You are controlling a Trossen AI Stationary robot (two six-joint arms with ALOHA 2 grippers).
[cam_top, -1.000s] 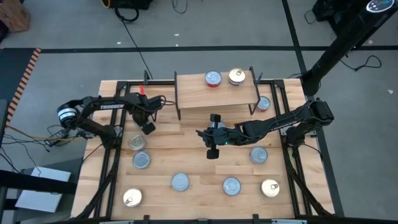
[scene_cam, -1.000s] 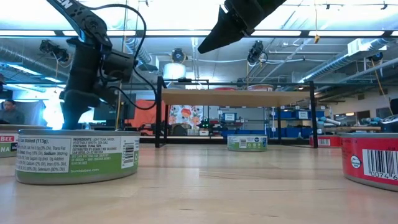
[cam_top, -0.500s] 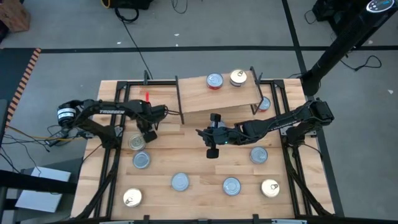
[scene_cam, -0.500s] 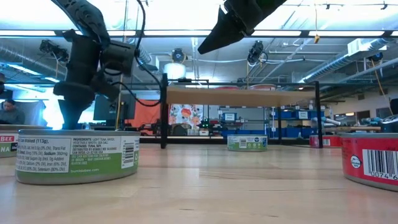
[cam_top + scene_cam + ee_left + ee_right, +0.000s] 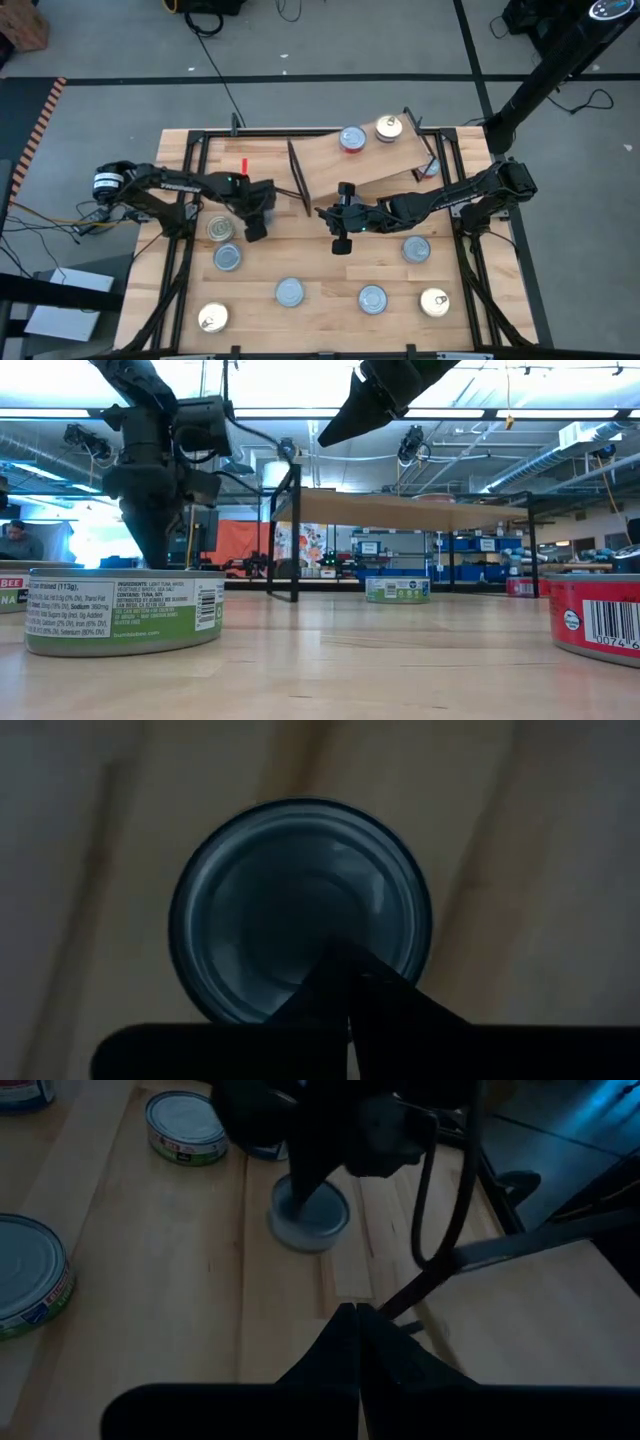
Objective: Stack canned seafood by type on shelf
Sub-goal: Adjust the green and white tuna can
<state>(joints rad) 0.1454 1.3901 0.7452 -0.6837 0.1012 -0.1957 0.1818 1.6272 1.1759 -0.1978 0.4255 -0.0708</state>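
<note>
Hovering with left gripper [image 5: 256, 232] pinched together over a tin [image 5: 227, 257]; right gripper [image 5: 339, 245] likewise pressed together, hanging beside the skewed shelf [image 5: 345, 165].

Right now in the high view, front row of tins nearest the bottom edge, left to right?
gold-top tin → silver-blue tin → second silver-blue tin → second gold-top tin.
</note>
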